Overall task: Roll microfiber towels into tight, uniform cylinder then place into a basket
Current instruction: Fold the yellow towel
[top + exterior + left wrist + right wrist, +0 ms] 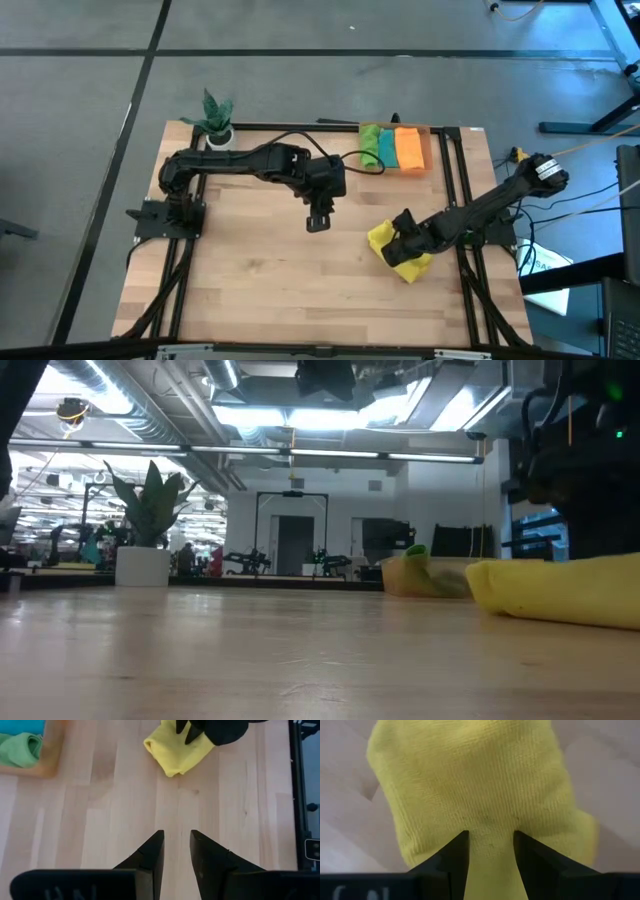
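The yellow towel (398, 258) lies bunched in a thick roll on the table at the right, its underside on the wood (560, 592). My right gripper (405, 235) is just over it, not yet shut on the cloth (470, 780). My left gripper (318, 222) hangs open above the table's middle with nothing between its fingers (176, 837). The basket (432, 150), at the far edge, holds rolled green (369, 146), teal (387, 147) and orange (409, 147) towels side by side. My right gripper is over the yellow towel's bunched top (490, 827) with its two fingers (457, 852) apart, coming steeply from above. No cloth is held in the gap, and the towel lies beneath the fingertips. The towel's underside stays on the table (520, 610).
A small potted plant (215, 120) stands at the far left corner. Black frame rails (465, 190) run along the table's sides. Bare wood (260, 280) stretches across the near half and between the two grippers.
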`<state>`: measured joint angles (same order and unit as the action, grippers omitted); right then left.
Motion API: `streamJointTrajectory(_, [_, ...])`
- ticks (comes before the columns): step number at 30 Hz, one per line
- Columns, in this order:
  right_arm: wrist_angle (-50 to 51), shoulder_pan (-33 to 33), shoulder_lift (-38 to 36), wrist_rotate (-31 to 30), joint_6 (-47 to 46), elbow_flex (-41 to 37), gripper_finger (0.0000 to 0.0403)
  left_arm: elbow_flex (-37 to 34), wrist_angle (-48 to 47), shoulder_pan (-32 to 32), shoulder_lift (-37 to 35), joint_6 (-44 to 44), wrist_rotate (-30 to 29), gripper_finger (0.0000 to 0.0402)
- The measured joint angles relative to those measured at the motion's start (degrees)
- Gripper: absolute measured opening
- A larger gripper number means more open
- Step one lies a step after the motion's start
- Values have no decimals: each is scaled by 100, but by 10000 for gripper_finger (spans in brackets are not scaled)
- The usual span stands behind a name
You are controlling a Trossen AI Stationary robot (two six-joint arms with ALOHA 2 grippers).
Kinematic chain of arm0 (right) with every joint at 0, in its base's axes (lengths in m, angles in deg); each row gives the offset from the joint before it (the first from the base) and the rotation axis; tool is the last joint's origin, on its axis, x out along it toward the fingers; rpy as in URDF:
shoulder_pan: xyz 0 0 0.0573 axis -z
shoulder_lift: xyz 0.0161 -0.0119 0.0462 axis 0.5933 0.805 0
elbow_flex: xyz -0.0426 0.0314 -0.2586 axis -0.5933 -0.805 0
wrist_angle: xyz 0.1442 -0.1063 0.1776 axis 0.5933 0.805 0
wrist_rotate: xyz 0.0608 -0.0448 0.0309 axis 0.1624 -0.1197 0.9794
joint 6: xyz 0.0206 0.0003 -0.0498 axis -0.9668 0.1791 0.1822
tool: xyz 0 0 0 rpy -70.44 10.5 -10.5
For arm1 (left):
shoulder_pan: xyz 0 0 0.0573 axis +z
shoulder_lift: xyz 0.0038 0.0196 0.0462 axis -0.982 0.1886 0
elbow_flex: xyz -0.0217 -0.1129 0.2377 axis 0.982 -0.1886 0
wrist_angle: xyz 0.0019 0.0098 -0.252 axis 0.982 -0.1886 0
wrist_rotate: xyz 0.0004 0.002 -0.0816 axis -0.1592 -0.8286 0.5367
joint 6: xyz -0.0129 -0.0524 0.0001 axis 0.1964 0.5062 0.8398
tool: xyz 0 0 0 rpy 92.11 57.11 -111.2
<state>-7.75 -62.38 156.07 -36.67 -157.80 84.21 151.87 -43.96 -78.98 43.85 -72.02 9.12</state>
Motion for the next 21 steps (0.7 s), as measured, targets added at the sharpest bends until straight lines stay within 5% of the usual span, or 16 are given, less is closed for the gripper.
streamJointTrajectory(8, [-1476,80,-2,249,25,-801,155,0,-15,0,1,25,-2,84])
streamJointTrajectory(15, [-1517,116,-2,314,31,-876,148,0,-15,2,1,25,-7,84])
streamJointTrajectory(21, [-1416,217,6,340,145,-895,62,0,-15,4,1,25,-7,84])
